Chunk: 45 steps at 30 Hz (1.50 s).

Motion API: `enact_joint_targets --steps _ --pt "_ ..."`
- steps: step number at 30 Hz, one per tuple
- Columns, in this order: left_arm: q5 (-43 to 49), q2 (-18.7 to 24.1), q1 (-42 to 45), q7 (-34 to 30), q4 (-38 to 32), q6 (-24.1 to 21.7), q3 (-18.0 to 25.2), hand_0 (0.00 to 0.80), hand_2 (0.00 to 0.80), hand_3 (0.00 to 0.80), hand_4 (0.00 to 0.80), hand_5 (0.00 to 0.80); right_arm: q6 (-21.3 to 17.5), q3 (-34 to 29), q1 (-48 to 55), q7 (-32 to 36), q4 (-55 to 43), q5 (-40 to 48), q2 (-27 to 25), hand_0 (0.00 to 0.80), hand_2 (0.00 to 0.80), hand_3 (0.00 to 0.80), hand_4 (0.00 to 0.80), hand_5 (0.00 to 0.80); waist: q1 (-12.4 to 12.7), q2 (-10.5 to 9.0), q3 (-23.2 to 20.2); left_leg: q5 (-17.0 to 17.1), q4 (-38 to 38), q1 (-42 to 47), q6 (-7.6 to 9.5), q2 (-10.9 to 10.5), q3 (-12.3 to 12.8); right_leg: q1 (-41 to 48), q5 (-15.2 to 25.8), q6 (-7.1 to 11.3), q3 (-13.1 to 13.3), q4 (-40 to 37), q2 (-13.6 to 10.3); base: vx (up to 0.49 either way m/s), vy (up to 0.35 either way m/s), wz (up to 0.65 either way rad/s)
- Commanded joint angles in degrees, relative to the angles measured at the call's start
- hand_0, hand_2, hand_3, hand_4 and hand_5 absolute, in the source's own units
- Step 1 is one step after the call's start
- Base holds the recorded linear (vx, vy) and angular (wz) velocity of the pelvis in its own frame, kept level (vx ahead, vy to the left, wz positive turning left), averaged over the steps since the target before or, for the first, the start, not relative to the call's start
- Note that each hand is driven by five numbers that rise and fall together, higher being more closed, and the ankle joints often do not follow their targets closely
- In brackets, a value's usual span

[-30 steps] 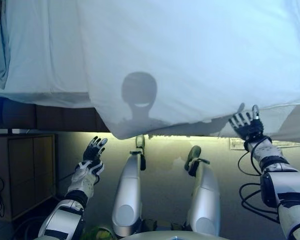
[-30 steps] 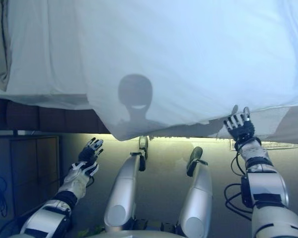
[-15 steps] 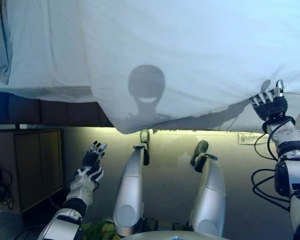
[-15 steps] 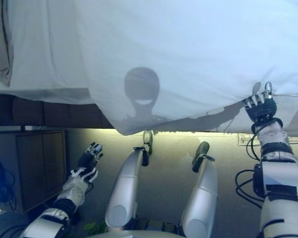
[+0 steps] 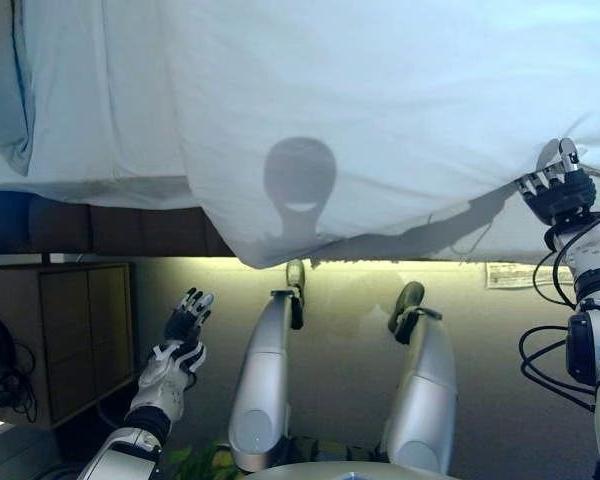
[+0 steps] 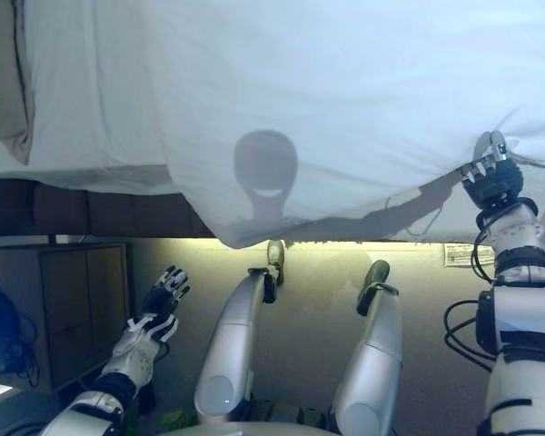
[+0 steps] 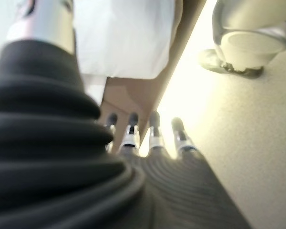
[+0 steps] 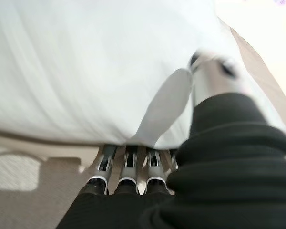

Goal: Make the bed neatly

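A large white fabric duvet [image 5: 380, 110] covers most of the bed [image 5: 100, 225], its near edge hanging over the bed's near side and dipping to a loose point near the middle. On the left it stops short, leaving a strip of the white fitted sheet [image 5: 90, 100] showing, and a pale pillow [image 5: 2, 90] lies at the far left corner. Under the mattress runs the bed's dark padded base, with a lit strip along its foot above the beige carpeted floor [image 5: 340, 310].

The right robot hand [image 5: 558, 188] is raised at the right end of the duvet's hanging edge. Its fingers are tucked under the cloth and its thumb lies over the top, so the edge lies between them, not yet pinched; the right wrist view shows the white fabric folded down across the fingers [image 8: 126, 164].

The left robot hand [image 5: 187, 318] hovers low on the near left, over the floor and well apart from the bedding, its fingers straight and spread, holding nothing. A brown wooden cabinet [image 5: 65, 335] stands on the floor to the left of it, below the bed's edge.
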Motion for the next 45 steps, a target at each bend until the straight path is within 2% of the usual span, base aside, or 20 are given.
enact_joint_targets --steps 1,7,16,22,23,24,26,29,33,37,45 --pt "-2.8 2.1 3.4 -0.7 -0.5 -1.9 0.0 0.000 0.000 0.000 0.000 0.000 -5.3 0.7 -5.1 0.5 -5.8 -0.7 -6.3 0.800 0.800 0.800 0.800 0.800 -0.3 0.93 -0.3 -0.6 -2.6 2.4 0.36 0.0 -1.6 1.3 -0.1 0.89 0.0 2.7 -1.1 0.000 0.000 0.00" --pt "-3.2 1.9 3.8 -0.8 -0.6 -2.0 0.2 0.000 0.000 0.000 0.000 0.000 -5.3 0.3 -5.0 0.0 -5.3 -1.1 -6.7 0.800 0.800 0.800 0.800 0.800 -0.5 1.13 -0.3 -0.4 -3.2 3.5 0.15 0.0 -1.5 2.2 -0.1 0.82 0.1 2.5 -1.0 -0.010 0.003 0.00" --pt "-3.2 2.1 5.0 -2.8 -0.4 -2.9 0.9 0.000 0.000 0.000 0.000 0.000 -4.0 -0.9 -2.4 0.6 -4.6 -0.9 -6.1 0.800 0.800 0.800 0.800 0.800 -0.6 0.05 -0.4 0.6 -6.4 8.8 -0.43 0.6 -1.3 8.0 1.2 1.07 -0.8 -2.5 -0.5 -0.005 0.001 -0.02" --pt "-3.6 3.7 3.7 -4.7 -5.1 -5.6 0.3 0.000 0.000 0.000 0.000 0.000 -3.3 -2.7 1.0 2.8 -4.2 -0.2 -5.1 0.800 0.800 0.800 0.800 0.800 -0.6 -1.36 -2.3 2.1 -11.2 13.7 -0.87 0.9 -0.8 13.7 3.3 2.20 -2.2 -9.1 0.2 -0.004 -0.012 -0.04" --pt "-3.7 4.6 3.0 -4.3 -6.7 -5.4 -0.3 0.000 0.000 0.000 0.000 0.000 -3.1 -2.7 1.7 3.0 -4.3 0.3 -4.7 0.800 0.800 0.800 0.800 0.800 -0.6 -1.70 -2.7 3.8 -12.6 14.5 -0.63 1.0 -0.4 14.6 5.0 1.85 -2.8 -10.8 0.5 -0.066 -0.032 -0.02" --pt "-3.6 5.3 2.5 -4.0 -8.2 -5.2 -0.9 0.000 0.000 0.000 0.000 0.000 -2.9 -2.7 2.2 3.0 -4.5 0.7 -4.3 0.800 0.800 0.800 0.800 0.800 -0.6 -2.09 -3.2 4.0 -13.7 15.8 -0.77 1.1 -0.3 16.0 5.3 2.03 -3.0 -12.1 0.9 -0.045 -0.040 0.00" --pt "-1.7 6.2 1.7 -2.9 -9.5 -3.5 -1.9 0.000 0.000 0.000 0.000 0.000 -2.5 -2.7 2.6 3.1 -4.4 1.1 -3.6 0.800 0.800 0.800 0.800 0.800 -0.6 -2.63 -3.9 4.5 -15.5 17.8 -1.00 1.3 0.0 18.2 5.8 2.30 -3.4 -14.2 1.2 0.032 -0.041 -0.01" --pt "-3.1 7.5 -0.6 -5.2 -12.1 -0.7 -3.8 0.000 0.000 0.000 0.000 0.000 -1.7 -2.0 2.6 3.1 -4.4 1.8 -2.8 0.800 0.800 0.800 0.800 0.800 -0.8 -3.44 -5.3 5.4 -18.3 20.8 -1.36 1.7 0.3 21.8 6.7 2.39 -4.4 -17.9 1.7 0.034 -0.033 -0.04" --pt "-4.1 8.7 -2.3 -8.7 -14.5 6.4 -6.3 0.000 0.000 0.000 0.000 0.000 0.1 -1.4 3.2 3.8 -3.7 1.7 -2.2 0.800 0.800 0.800 0.800 0.800 -1.1 -3.76 -6.9 6.2 -21.4 24.3 -1.75 2.3 0.8 26.0 7.7 2.52 -5.2 -21.9 2.2 0.057 -0.018 -0.01" --pt "-3.7 10.4 -5.7 -9.0 -15.0 12.8 -9.6 0.000 0.000 0.000 0.000 0.000 1.9 0.6 2.7 3.2 -2.7 2.0 -1.2 0.800 0.800 0.800 0.800 0.800 -1.6 -3.84 -8.8 7.9 -26.2 28.0 -2.21 2.7 1.4 30.0 9.1 3.00 -5.6 -26.6 2.8 0.084 -0.010 -0.03" --pt "-5.1 12.9 -13.5 -14.7 -17.8 26.5 -14.8 0.000 0.000 0.000 0.000 0.000 0.9 3.3 4.3 1.7 -3.4 3.1 1.9 0.800 0.800 0.800 0.800 0.800 -2.9 -3.99 -11.7 10.6 -34.5 33.8 -2.91 3.3 2.5 36.5 11.4 3.75 -6.3 -34.6 4.0 0.061 -0.022 -0.01"
